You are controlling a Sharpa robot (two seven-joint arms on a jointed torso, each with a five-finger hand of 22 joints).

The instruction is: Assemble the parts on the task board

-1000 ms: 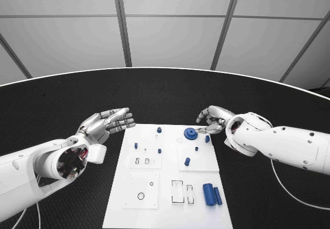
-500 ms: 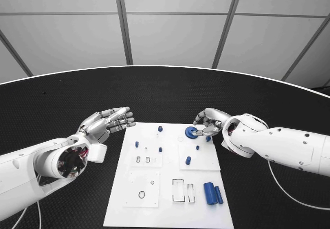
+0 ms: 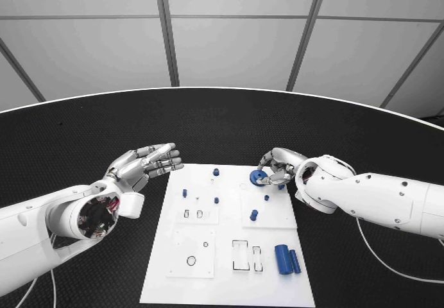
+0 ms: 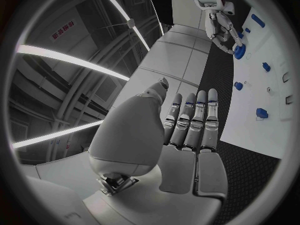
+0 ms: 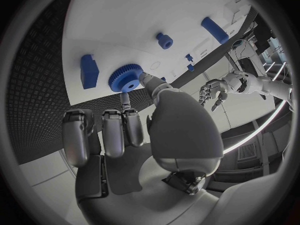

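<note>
Right hand (image 3: pixel 280 166) pinches the round blue toothed gear (image 3: pixel 257 178) at the far right corner of the white task board (image 3: pixel 222 269); left hand (image 3: pixel 146 164) hovers empty, fingers straight, beside the board's left edge.

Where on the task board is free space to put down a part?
Bare: the near left corner of the task board, below the ring outline. Crowded: the far right, where the right hand touches the blue gear; two blue cylinders fill the near right.

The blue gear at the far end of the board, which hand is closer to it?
Right. The right hand pinches the blue gear at the task board's far right corner. The left hand hangs open off the board's far left corner, well apart from it.
</note>
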